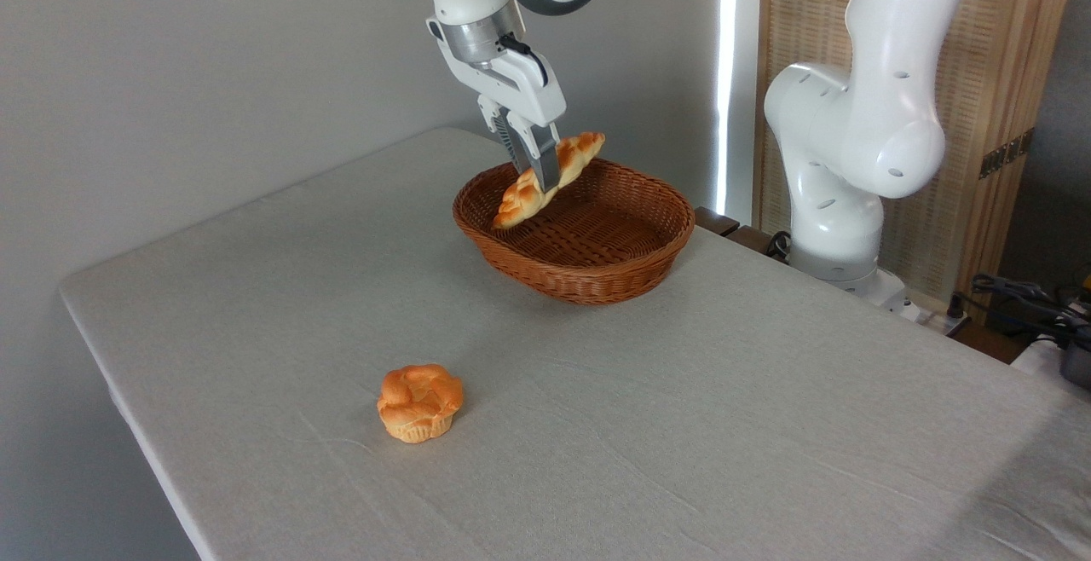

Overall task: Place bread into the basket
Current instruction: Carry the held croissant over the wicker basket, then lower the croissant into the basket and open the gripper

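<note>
You have the gripper (539, 170) closed on the bread (547, 179), the two fingers (545, 160) pinching the braided loaf at about its middle. The loaf is held tilted: one pointed end up toward 1 o'clock, the other down toward 7 o'clock, in line with the basket's near-left inner wall; whether that low tip touches the wicker cannot be told from this view. The loaf hangs over the basket (588, 275), at the 10 o'clock part of its opening, above the woven floor. The basket sits on the table (724, 425) near the far edge, at roughly 12 o'clock from the table's centre. A small round bun (420, 402) rests upright on the cloth at about 7 o'clock from the basket, well apart from it. The arm's base (839, 228) stands beyond the table at 3 o'clock of the basket.
</note>
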Available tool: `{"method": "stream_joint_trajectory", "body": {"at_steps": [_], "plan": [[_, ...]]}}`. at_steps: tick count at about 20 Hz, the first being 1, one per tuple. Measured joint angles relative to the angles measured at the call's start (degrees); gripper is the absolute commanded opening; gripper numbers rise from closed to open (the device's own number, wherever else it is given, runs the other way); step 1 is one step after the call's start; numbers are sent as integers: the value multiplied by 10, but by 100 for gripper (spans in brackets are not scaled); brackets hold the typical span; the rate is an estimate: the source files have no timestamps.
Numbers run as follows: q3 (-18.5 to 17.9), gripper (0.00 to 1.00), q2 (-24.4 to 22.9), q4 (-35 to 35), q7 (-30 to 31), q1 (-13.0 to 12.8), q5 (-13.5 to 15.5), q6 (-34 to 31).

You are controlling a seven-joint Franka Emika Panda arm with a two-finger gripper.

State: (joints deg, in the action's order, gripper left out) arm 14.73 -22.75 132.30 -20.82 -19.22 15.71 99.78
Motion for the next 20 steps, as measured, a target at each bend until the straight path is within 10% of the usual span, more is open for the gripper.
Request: {"method": "stream_joint_trajectory", "body": {"at_steps": [20], "plan": [[-1, 100, 7, 1, 1, 0, -2, 28]]}}
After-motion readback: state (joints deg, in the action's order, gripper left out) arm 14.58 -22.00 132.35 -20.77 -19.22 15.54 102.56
